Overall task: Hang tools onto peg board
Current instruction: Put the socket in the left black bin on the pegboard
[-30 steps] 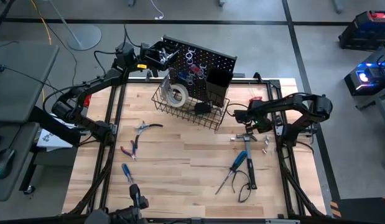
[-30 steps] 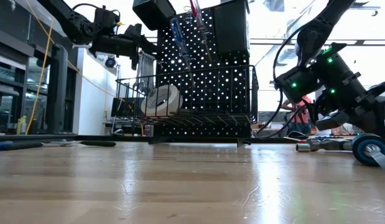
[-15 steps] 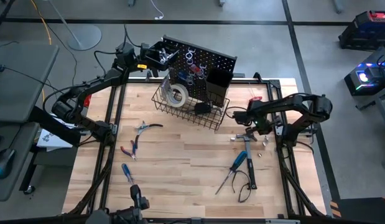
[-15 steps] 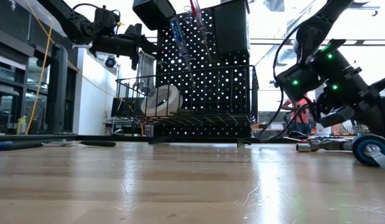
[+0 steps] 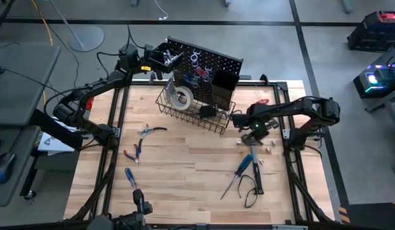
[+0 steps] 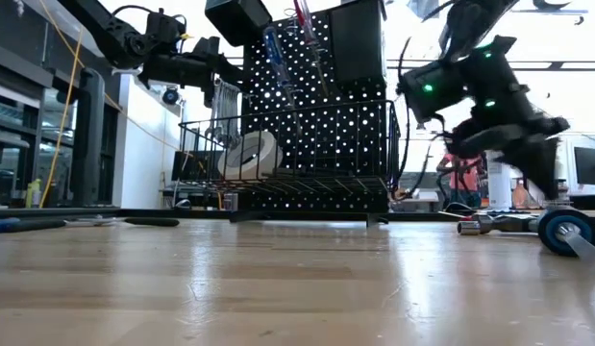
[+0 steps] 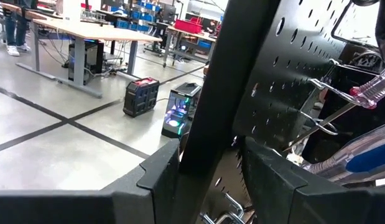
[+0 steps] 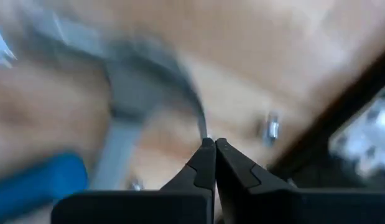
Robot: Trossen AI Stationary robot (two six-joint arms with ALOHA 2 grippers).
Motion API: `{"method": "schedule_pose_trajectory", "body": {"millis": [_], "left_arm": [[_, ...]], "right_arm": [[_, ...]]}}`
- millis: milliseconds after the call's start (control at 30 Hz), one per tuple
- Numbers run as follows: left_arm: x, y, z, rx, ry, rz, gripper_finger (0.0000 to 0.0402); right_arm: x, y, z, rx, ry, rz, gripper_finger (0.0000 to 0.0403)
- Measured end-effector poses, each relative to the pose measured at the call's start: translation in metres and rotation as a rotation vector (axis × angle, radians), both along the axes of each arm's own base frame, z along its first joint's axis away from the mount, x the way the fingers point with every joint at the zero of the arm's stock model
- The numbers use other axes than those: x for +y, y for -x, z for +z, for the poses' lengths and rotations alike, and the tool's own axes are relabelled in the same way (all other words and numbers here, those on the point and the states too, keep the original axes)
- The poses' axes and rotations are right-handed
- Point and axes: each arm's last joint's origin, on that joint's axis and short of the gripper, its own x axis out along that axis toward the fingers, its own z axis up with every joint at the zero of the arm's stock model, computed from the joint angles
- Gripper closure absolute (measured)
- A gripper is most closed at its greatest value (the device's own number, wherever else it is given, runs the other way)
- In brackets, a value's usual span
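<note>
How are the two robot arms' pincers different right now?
The left pincer is raised at the left edge of the peg board; the right pincer hangs low over the table, just above the hammer. The left pincer's fingers stand apart, astride the board's edge; the right pincer's fingers are pressed shut, holding nothing. Both are dark and two-fingered.
</note>
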Motion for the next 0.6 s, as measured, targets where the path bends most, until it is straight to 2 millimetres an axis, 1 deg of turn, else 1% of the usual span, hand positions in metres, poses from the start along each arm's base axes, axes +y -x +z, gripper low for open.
{"method": "schedule_pose_trajectory", "body": {"millis": [100,167,200,267,333,433,533,600], "left_arm": [[0.0,0.0,0.0,0.0,0.0,0.0,0.0245],[0.0,0.0,0.0,0.0,0.0,0.0,0.0245],[0.0,0.0,0.0,0.0,0.0,0.0,0.0245],[0.0,0.0,0.0,-0.001,0.003,-0.001,0.0245],[0.0,0.0,0.0,-0.001,0.003,0.001,0.0245],[0.0,0.0,0.0,-0.001,0.003,-0.001,0.0245],[0.0,0.0,0.0,-0.001,0.003,0.001,0.0245],[0.0,0.0,0.0,-0.001,0.003,0.001,0.0245]], "right_arm": [[0.013,0.007,-0.006,0.032,-0.102,0.043,0.0403],[0.018,0.013,-0.013,0.063,-0.112,0.043,0.0403],[0.019,0.018,-0.016,0.098,-0.104,0.008,0.0403],[0.018,0.03,-0.023,0.187,-0.069,-0.089,0.0403],[0.018,0.039,-0.027,0.244,-0.053,-0.132,0.0403],[0.013,0.035,-0.027,0.22,0.002,-0.134,0.0403],[0.009,0.039,-0.029,0.229,0.031,-0.088,0.0403],[0.005,0.042,-0.031,0.247,0.061,-0.094,0.0403]]}}
